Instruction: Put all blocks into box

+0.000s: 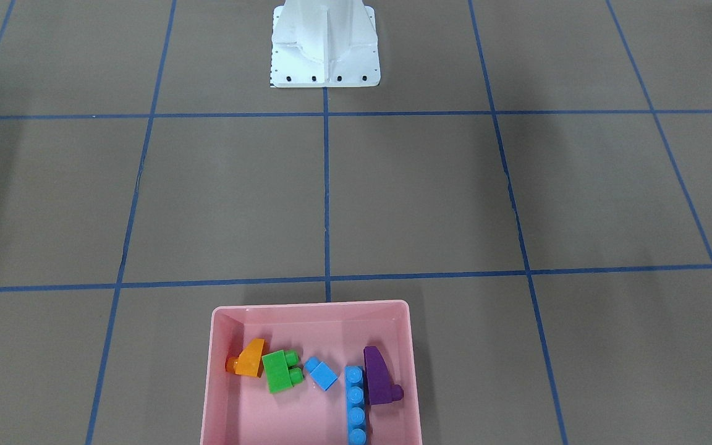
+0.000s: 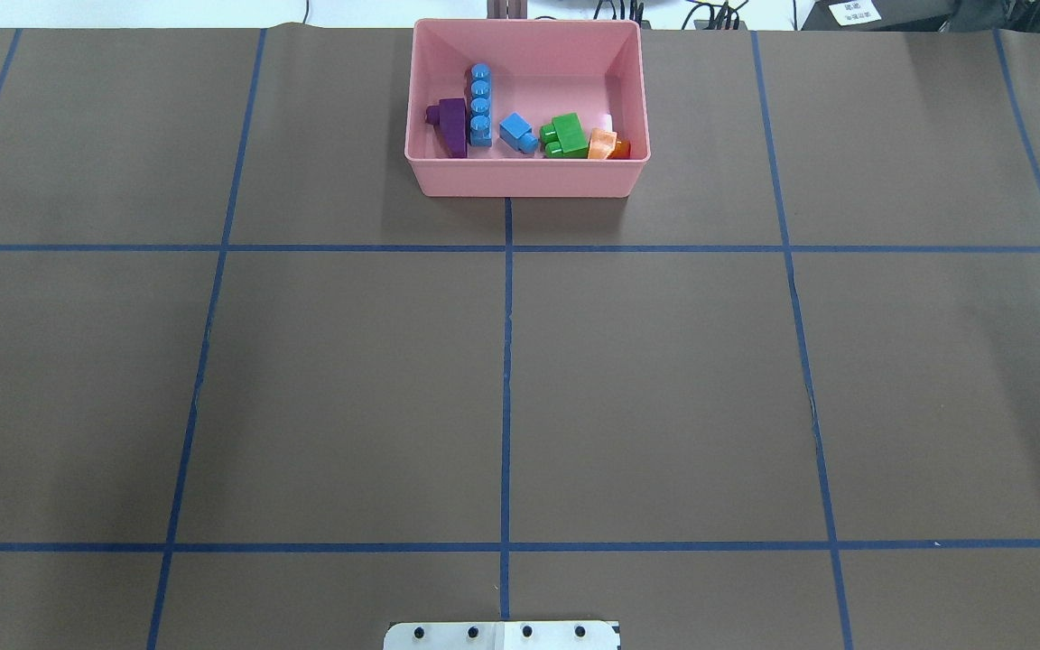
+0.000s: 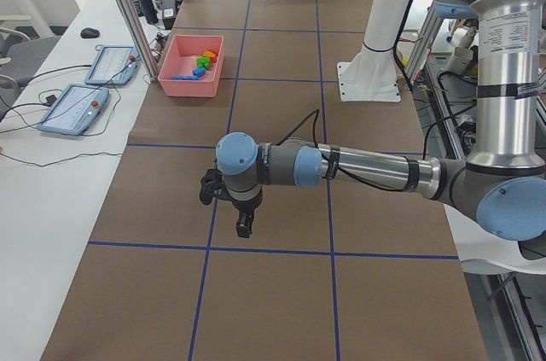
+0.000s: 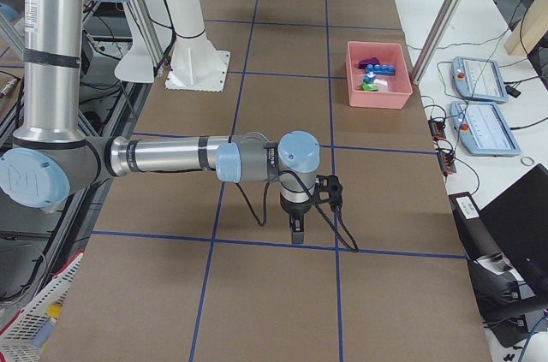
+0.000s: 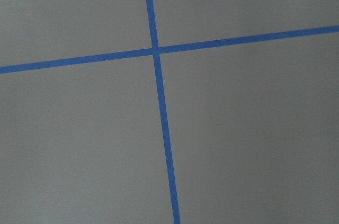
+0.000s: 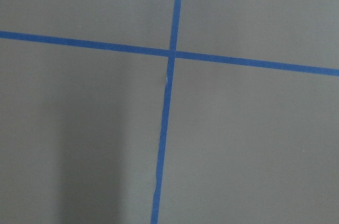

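The pink box (image 1: 309, 304) stands at the table's far side from the robot, also in the overhead view (image 2: 524, 179). Inside it lie the orange sloped block (image 1: 250, 358), the green block (image 1: 280, 371), the small blue block (image 1: 321, 373), the long blue block (image 1: 355, 402) and the purple sloped block (image 1: 378, 377). My left gripper (image 3: 244, 226) hangs over bare table, far from the box; I cannot tell if it is open or shut. My right gripper (image 4: 296, 229) hangs likewise at the other end; I cannot tell its state. Both wrist views show only table and tape lines.
The white robot base (image 1: 325, 43) stands at the robot's edge of the table. Blue tape lines form a grid on the brown surface. Tablets (image 3: 72, 107) and cables lie on the white bench beyond the box's side.
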Robot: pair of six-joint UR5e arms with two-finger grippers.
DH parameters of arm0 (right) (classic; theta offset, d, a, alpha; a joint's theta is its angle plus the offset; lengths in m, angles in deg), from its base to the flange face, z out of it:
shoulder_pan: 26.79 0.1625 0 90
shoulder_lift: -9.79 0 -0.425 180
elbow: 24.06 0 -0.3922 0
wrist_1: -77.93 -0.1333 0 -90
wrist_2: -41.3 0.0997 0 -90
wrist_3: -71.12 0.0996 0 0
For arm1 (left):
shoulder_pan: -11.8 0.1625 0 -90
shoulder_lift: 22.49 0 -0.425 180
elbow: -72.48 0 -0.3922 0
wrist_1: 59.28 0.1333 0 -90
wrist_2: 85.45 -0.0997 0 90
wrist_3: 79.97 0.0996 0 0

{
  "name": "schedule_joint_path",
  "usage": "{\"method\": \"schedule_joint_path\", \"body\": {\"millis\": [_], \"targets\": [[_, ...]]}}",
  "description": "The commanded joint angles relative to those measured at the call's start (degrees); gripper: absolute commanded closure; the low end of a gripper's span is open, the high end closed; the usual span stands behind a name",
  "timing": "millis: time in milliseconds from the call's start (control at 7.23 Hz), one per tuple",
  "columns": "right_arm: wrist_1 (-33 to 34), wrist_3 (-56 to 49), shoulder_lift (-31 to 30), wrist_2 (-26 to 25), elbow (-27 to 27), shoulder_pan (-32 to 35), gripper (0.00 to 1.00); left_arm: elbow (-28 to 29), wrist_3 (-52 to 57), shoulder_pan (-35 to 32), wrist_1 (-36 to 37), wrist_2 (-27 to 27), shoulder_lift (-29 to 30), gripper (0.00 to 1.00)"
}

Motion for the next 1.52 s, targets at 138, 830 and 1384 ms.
{"method": "schedule_joint_path", "body": {"millis": [138,830,1384], "targets": [[0.0,-0.7,0.6,1.5,0.2,-1.3,0.00,-1.2,0.1,-0.1,-0.2,-0.3,-0.3,0.00],[0.1,0.1,0.9,0.9,0.1,-1.3,0.00,-3.3,0.0,0.0,-0.2,-0.2,-0.1,0.00],[0.1,0.2,0.7,0.9,0.1,-1.3,0.00,-2.3,0.1,0.2,-0.1,-0.4,-0.1,0.00]]}}
